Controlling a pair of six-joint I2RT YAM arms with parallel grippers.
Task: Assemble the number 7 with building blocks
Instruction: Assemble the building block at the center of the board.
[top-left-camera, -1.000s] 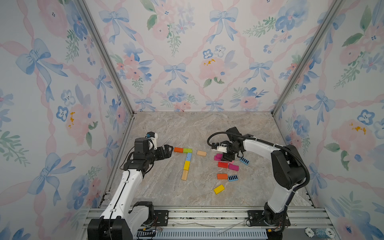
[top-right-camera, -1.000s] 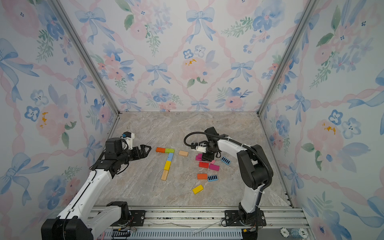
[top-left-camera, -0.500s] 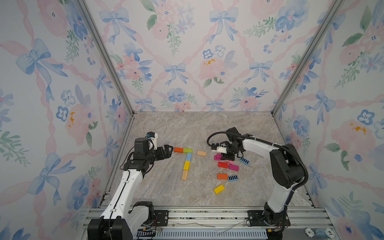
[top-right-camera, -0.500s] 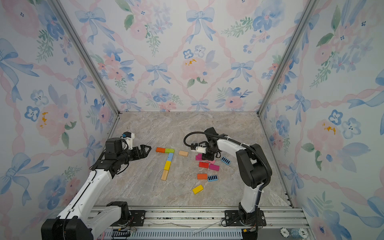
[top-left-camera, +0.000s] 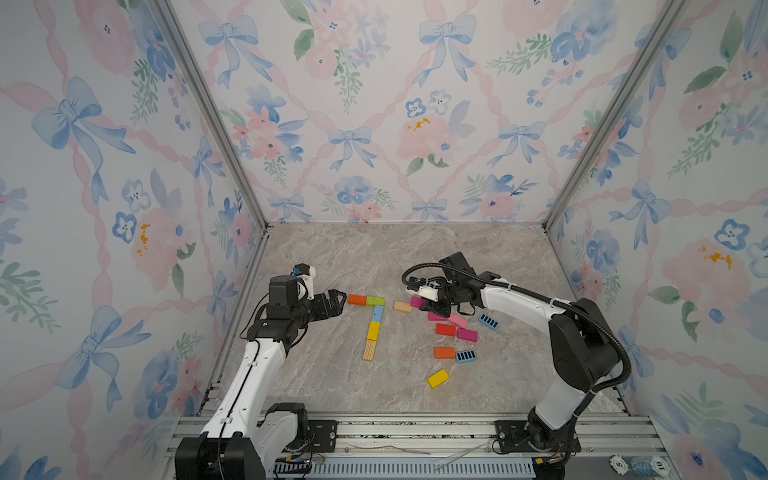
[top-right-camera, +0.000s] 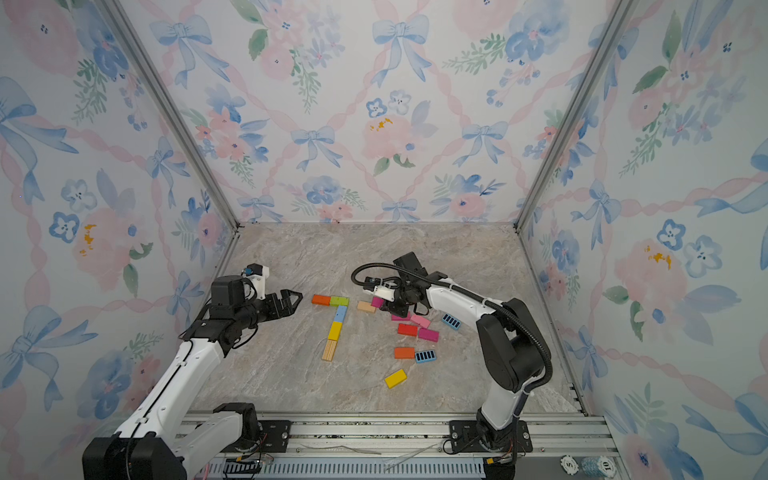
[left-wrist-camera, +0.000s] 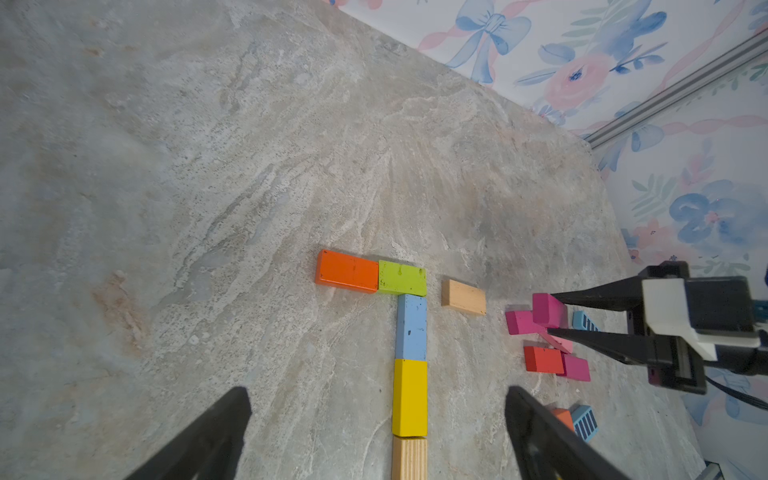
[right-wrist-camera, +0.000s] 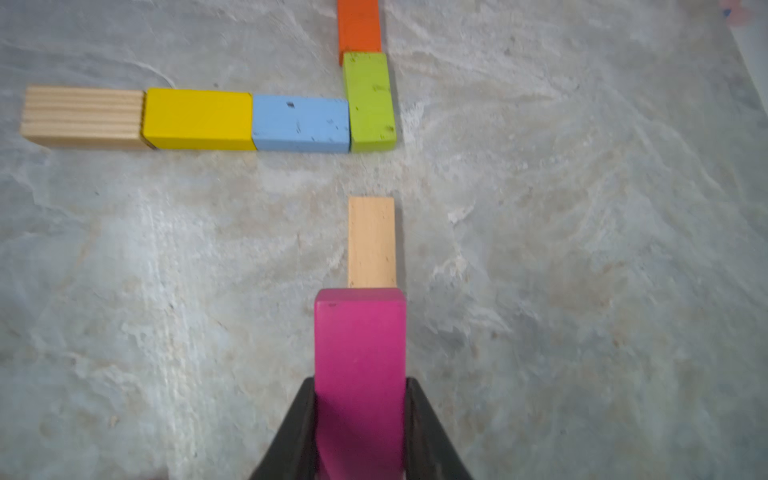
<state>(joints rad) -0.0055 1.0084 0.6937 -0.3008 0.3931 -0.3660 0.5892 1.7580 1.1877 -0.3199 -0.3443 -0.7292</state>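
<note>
Top views: the right gripper (top-left-camera: 424, 306) is clamped on a magenta rectangular wooden block (top-left-camera: 417, 302) that juts out past its fingertips. Just ahead of that lies a plain tan flat wooden block (top-left-camera: 402, 306). Further ahead, the number 7 (top-left-camera: 373, 331) lies flat on the marble-look counter (top-left-camera: 324, 374). Loose coloured building blocks (top-left-camera: 446, 329) sit behind and beside this gripper, so we judge the right arm nearer for fetching. The left gripper (top-left-camera: 341, 301), jaws wide apart and empty, hovers just beside the 7's top bar, on the side away from the right gripper.

Left wrist: the held magenta block (left-wrist-camera: 546, 309) looks tipped up off the pile; we can't tell if it fully clears. The top bar is an orange flat block (left-wrist-camera: 347, 270) plus a green flat block (left-wrist-camera: 402, 279), touching.

Right wrist: the magenta block's long axis runs straight out from the gripper, pointing at the tan block (right-wrist-camera: 371, 241). That one lies end-on, along the same line as the bar. The stem runs crosswise off the green block: light blue block (right-wrist-camera: 300, 122), yellow block (right-wrist-camera: 197, 118), lined wood block (right-wrist-camera: 83, 116). We judge the 7 already reads whole; where the held block belongs we can't say.
</note>
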